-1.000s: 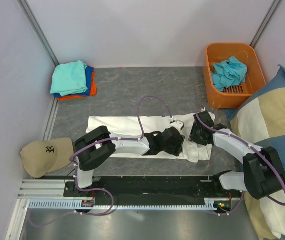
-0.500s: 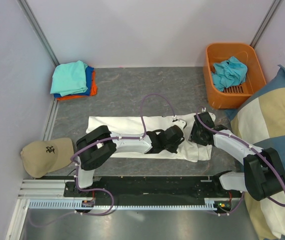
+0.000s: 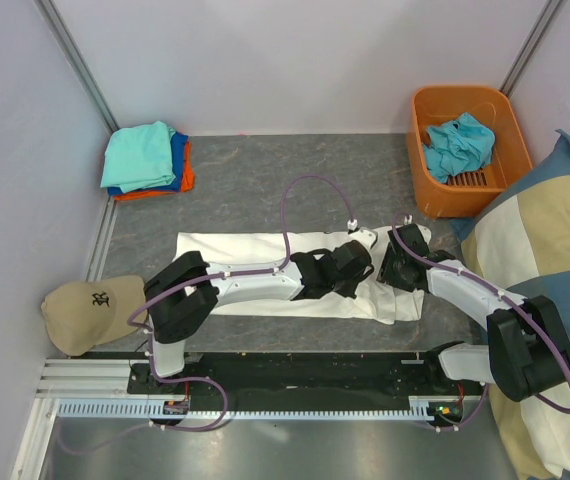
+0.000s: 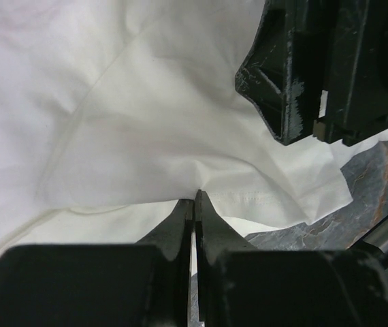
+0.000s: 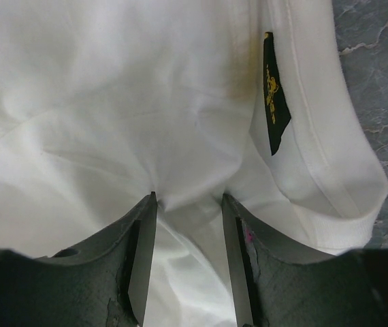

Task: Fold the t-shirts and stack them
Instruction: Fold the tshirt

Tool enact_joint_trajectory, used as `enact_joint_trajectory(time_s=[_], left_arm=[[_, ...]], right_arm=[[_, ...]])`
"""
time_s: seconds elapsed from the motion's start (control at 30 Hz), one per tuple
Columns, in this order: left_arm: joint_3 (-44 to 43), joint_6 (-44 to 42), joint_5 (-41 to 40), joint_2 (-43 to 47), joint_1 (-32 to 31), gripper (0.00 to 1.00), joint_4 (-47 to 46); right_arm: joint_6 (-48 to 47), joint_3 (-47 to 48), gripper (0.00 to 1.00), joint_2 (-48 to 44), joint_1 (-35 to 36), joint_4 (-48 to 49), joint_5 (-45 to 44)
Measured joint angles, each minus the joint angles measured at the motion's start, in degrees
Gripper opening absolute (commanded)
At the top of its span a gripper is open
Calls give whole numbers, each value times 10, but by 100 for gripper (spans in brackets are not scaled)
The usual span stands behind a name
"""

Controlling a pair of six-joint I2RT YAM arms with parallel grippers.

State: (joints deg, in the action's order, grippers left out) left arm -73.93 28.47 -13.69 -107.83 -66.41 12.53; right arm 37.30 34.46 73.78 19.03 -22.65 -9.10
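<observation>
The white t-shirt (image 3: pixel 227 249) lies in a long folded strip across the grey table. My left gripper (image 3: pixel 357 262) is over its right part, shut on a pinch of the white cloth (image 4: pixel 146 102) at the jaw tips (image 4: pixel 195 194). Close beside it on the right, my right gripper (image 3: pixel 396 264) presses down into the same shirt (image 5: pixel 112 102). Its jaws (image 5: pixel 189 199) stand open with cloth bulging between them, near a black neck label (image 5: pixel 274 95). Folded teal (image 3: pixel 140 153), blue (image 3: pixel 179 160) and orange (image 3: pixel 155 194) t-shirts are stacked at the back left.
An orange basket (image 3: pixel 435 185) at the back right holds a crumpled teal shirt (image 3: pixel 458 145). A tan cap (image 3: pixel 90 312) lies at the near left. The checked cushion (image 3: pixel 550 260) fills the right side. White walls close the back and left.
My left gripper closed on the white cloth and shifted a little up and back. The right gripper stayed where it was, jaws unchanged.
</observation>
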Motion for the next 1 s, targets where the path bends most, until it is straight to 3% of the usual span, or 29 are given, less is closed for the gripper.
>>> enact_joint_trajectory(time_s=[0.3,0.4,0.47,0.5,0.53,1.0], left_arm=[[-12,-1,6,8,0,11,49],[-12,-1,8,8,0,21,70],[-9,0,7,11,0,61,84],[-6,1,7,13,0,92,88],[-1,2,6,17,-1,100,94],[40,11,-47,166,10,100,169]], right_arm=[[0,-2,51,0,0,8,0],[0,-3,52,0,0,9,0],[0,-3,52,0,0,9,0],[0,-3,52,0,0,9,0],[0,-3,52,0,0,9,0],[0,7,53,-12,0,-3,-7]])
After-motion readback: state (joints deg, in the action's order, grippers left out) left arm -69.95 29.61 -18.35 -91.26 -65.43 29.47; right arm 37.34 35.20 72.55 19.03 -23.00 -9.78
